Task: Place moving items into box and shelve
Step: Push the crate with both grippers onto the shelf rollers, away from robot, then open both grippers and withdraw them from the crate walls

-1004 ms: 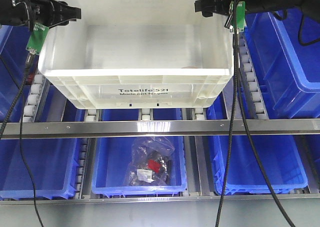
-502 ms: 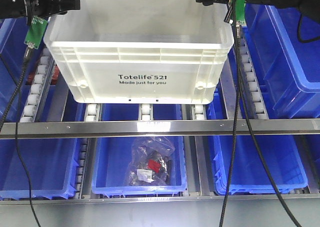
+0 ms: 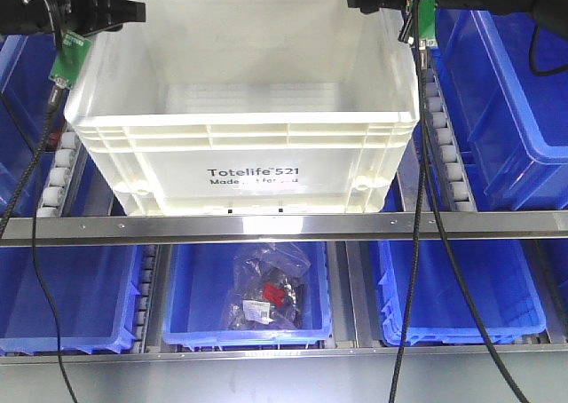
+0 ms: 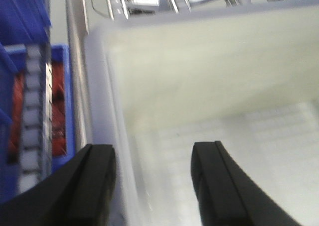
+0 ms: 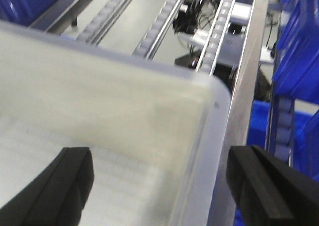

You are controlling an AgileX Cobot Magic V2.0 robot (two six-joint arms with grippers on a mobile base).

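The box (image 3: 248, 150) sits on the roller rack (image 3: 64, 168) of the upper shelf, its printed front wall just behind the shelf's front rail (image 3: 284, 226), so shelving looks nearly done. The left gripper (image 4: 154, 181) has its fingers spread astride the box's left wall, one inside, one outside; the right gripper (image 5: 159, 186) straddles the right wall likewise. The visible box floor looks bare; whether the moving items are inside I cannot tell. What seems left is drawing the open grippers away from the box.
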